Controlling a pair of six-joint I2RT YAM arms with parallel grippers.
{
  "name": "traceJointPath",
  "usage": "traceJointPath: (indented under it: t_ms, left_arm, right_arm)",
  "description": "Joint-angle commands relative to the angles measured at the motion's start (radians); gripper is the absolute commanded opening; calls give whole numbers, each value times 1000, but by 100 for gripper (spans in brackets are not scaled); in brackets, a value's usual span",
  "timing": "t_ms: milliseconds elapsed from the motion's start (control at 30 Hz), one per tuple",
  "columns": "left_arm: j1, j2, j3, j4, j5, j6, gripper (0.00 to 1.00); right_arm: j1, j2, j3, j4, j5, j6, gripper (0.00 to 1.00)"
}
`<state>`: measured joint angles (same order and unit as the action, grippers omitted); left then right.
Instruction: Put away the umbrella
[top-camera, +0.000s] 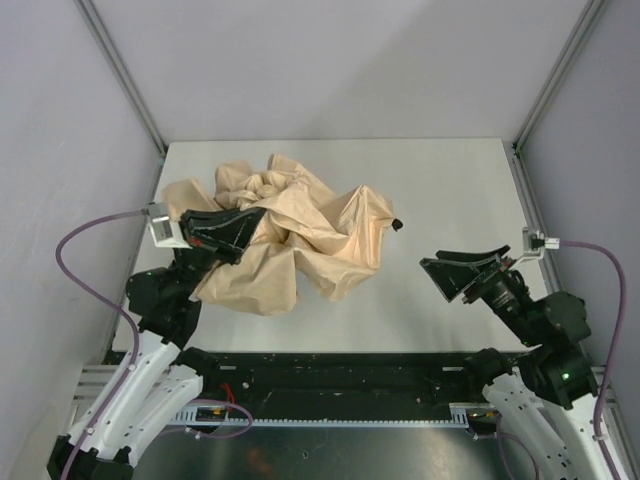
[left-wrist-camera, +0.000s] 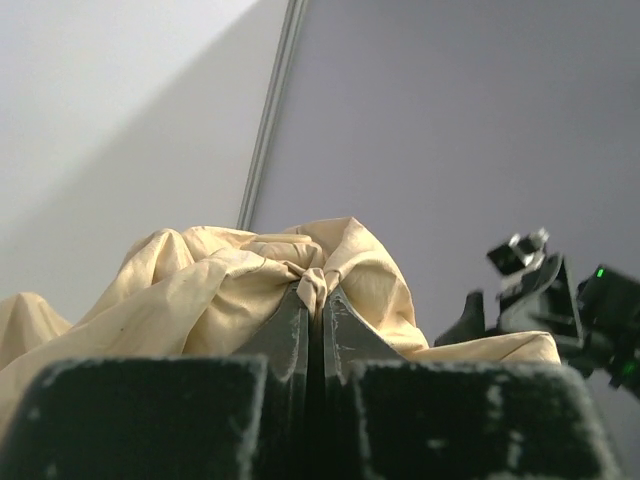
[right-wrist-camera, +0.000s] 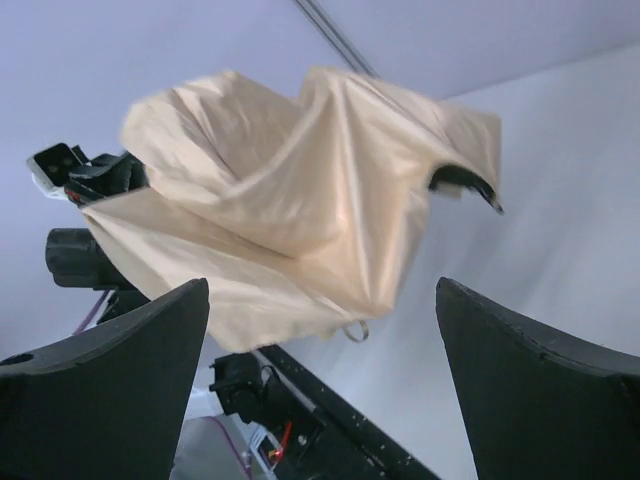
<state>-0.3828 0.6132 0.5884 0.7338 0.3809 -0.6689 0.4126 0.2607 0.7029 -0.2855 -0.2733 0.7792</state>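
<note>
Umbrella (top-camera: 310, 235): beige canopy held crumpled in the air, left of centre over the white surface (top-camera: 450, 180). Left gripper (top-camera: 258, 220): jaws pinched tight on a fold of the canopy fabric. Right gripper (top-camera: 445, 272): well apart to the right, jaws wide, holding nothing.

Held crumpled in the air above the left half of the table (top-camera: 460, 180), the umbrella (top-camera: 300, 235) blocks any approach from that side, its fabric bunched around the left gripper (left-wrist-camera: 318, 292), whose jaws are pinched together on a fold. A black rib tip (top-camera: 397, 224) juts from the canopy's right edge. Bare tabletop lies open between that edge and the right gripper (top-camera: 440, 275), its jaws spread wide and apart from the cloth. Narrow free strips run behind and before the canopy; grey walls (top-camera: 60, 120) hem in three sides.
</note>
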Motion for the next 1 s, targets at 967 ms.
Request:
traceJointPath:
  t_ms: [967]
  left_arm:
    - [-21,-38,73,48,372,153,0]
  right_arm:
    - [81,408,251,-231,-495,-672,83]
